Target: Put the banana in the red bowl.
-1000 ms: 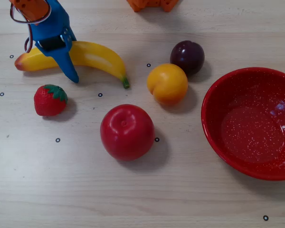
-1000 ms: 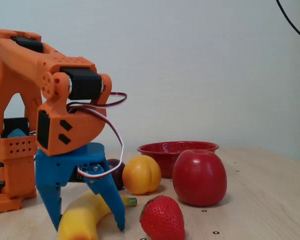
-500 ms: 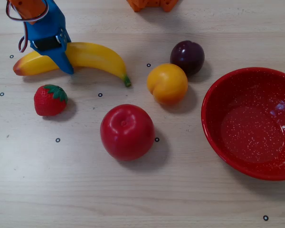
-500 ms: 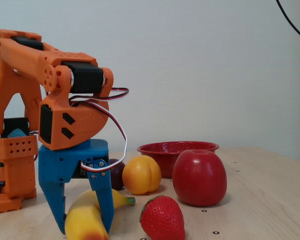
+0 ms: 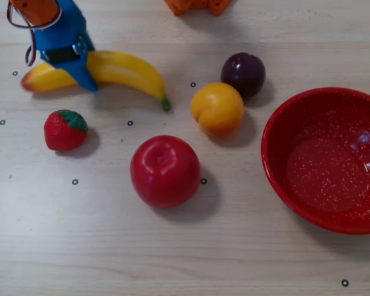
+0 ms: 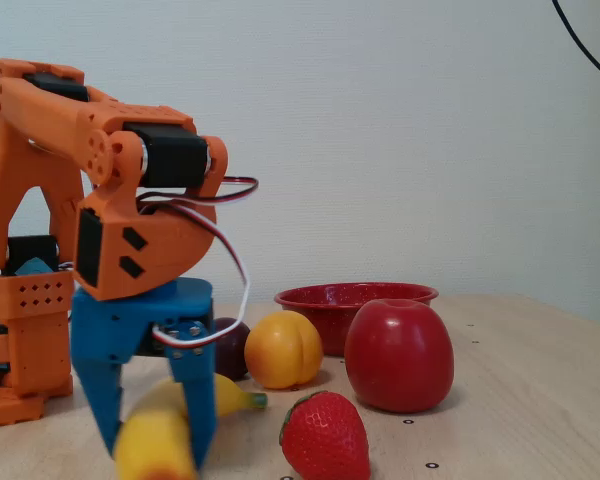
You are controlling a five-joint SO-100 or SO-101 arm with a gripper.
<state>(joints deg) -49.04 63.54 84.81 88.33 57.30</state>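
Observation:
The banana (image 5: 129, 71) lies flat on the table at the upper left of the overhead view, its orange-red end to the left and its green stem to the right. My gripper (image 5: 78, 74) stands over its left part, blue fingers down on either side of it. In the fixed view the gripper (image 6: 158, 432) straddles the banana (image 6: 152, 455), jaws apart, fingertips near the table. The red bowl (image 5: 270, 148) sits empty at the right edge of the overhead view. In the fixed view the bowl (image 6: 320, 312) shows behind the fruit.
In the overhead view a strawberry lies below the banana's left part; between the banana and the bowl lie a red apple (image 5: 165, 171), a yellow-orange peach (image 5: 217, 108) and a dark plum (image 5: 243, 74). The orange arm base (image 6: 25, 330) stands at the left of the fixed view.

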